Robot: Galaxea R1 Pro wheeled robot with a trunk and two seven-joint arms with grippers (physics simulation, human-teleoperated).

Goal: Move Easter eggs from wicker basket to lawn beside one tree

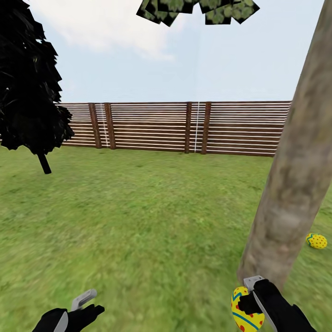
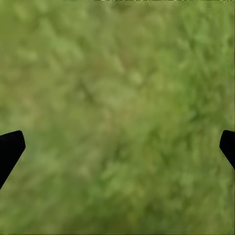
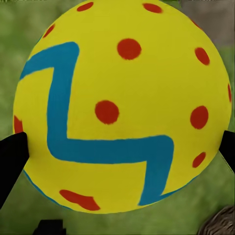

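My right gripper [image 1: 251, 305] is shut on a yellow Easter egg [image 1: 246, 310] with a blue zigzag and red dots, low at the foot of the pale tree trunk [image 1: 295, 184]. In the right wrist view that egg [image 3: 122, 105] sits between the black fingertips [image 3: 12, 161]. A second egg [image 1: 317, 240] lies on the lawn [image 1: 152, 221] just right of the trunk. My left gripper [image 1: 76, 313] is open over bare grass, its fingertips [image 2: 10, 147] far apart. Part of the wicker basket shows at the bottom right corner of the right wrist view; the third egg is out of view.
A small all-black tree [image 1: 27, 83] stands at the far left. A brown slatted fence [image 1: 184, 127] closes the back of the garden. Open grass stretches between me and the fence. Blocky green leaves [image 1: 198, 9] hang overhead.
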